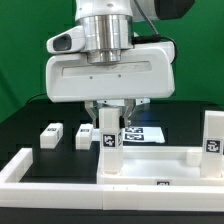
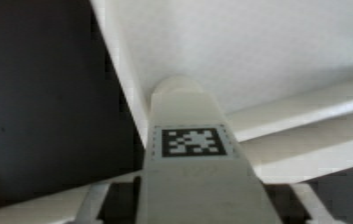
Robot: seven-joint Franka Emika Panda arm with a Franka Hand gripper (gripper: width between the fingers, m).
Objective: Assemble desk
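Observation:
My gripper (image 1: pixel 112 120) is shut on a white leg block (image 1: pixel 110 148) and holds it upright, its lower end at the tabletop slab (image 1: pixel 160 160), at the corner on the exterior view's left. I cannot tell whether the block touches the slab. A second leg (image 1: pixel 212 135) stands upright at the slab's corner on the exterior view's right. In the wrist view the held leg (image 2: pixel 194 120) with its square tag fills the middle between my fingers (image 2: pixel 109 198). My gripper (image 2: pixel 194 208) is above the white slab (image 2: pixel 244 50).
Two loose leg blocks (image 1: pixel 48 135) (image 1: pixel 84 134) lie on the black table at the exterior view's left. The marker board (image 1: pixel 148 132) lies behind the slab. The white border rail (image 1: pixel 30 168) runs along the front and left.

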